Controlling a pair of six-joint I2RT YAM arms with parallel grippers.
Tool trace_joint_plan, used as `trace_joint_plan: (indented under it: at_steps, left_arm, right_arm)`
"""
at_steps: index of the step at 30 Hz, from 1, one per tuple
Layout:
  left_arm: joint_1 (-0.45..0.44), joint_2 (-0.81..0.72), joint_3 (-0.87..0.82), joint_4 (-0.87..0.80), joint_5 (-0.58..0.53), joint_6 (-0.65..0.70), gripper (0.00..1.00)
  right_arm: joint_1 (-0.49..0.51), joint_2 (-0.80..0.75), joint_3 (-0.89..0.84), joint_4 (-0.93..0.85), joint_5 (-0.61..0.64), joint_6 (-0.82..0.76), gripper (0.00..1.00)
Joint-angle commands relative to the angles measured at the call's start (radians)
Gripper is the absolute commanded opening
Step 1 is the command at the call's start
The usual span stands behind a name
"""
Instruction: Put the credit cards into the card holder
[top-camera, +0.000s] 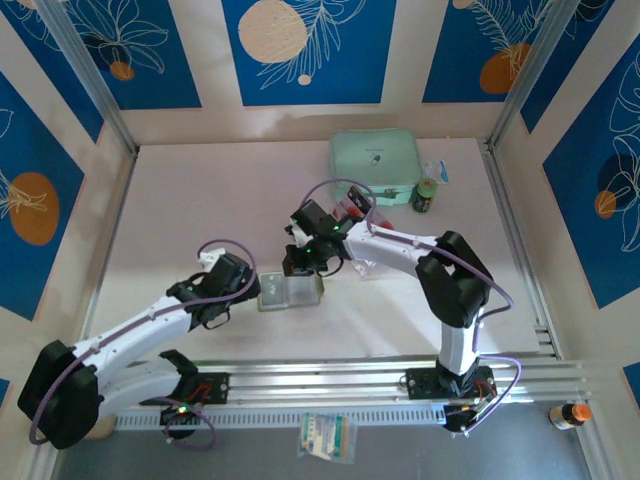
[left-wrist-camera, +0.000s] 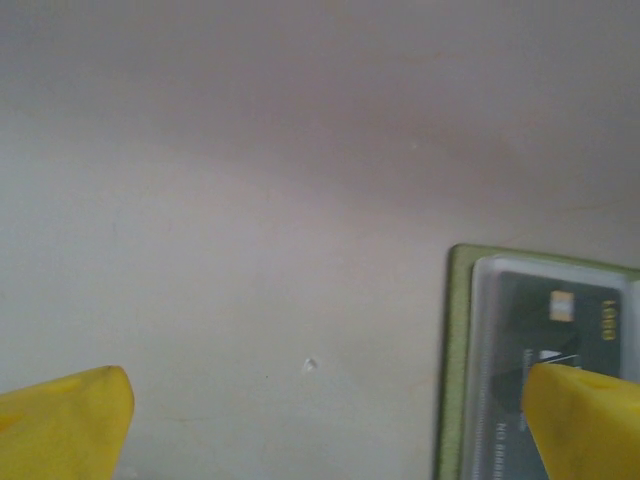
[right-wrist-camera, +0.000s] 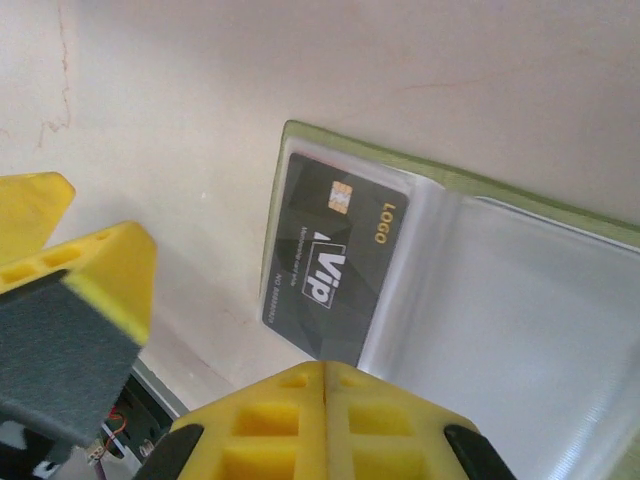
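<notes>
Nearest to the arm bases, the left fingers (left-wrist-camera: 585, 425) stand wide apart and hold nothing. They hang low over the pale tabletop (left-wrist-camera: 250, 200). One of them is above the end of the card holder (right-wrist-camera: 540, 300), over the card inside it, while the other is well apart from the holder, above bare surface. The card holder lies open and flat near the middle of the tabletop, between the two arms, with its olive-green rim outside and its clear pockets facing up. One black credit card (right-wrist-camera: 335, 255), with a gold chip and the words VIP and LOGO, sits inside the end pocket on the side of the left arm. Just behind the holder, the right fingers (right-wrist-camera: 325, 385) are pressed together with nothing between them. They hover close beside the card's edge, and I cannot tell if they touch the holder. Farther back, a mint-green case (top-camera: 375, 165) rests near the far wall, with a small dark bottle (top-camera: 427, 195) just beside it.
</notes>
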Motion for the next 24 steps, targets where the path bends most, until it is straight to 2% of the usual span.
trace_joint_plan:
  at_steps: [1,7,24]
  left_arm:
    - [0.013,-0.031,0.028,0.061,0.023,0.053,1.00]
    - [0.013,0.002,0.041,0.094,0.037,0.077,1.00]
    - [0.014,0.095,0.015,0.069,0.029,0.060,1.00]
  right_arm:
    - [-0.017,-0.031,-0.050,-0.018,0.007,-0.024,0.03]
    - [-0.023,-0.018,-0.074,0.031,-0.015,-0.021,0.02]
    - [0.000,0.143,0.052,0.025,-0.042,-0.027,0.01]
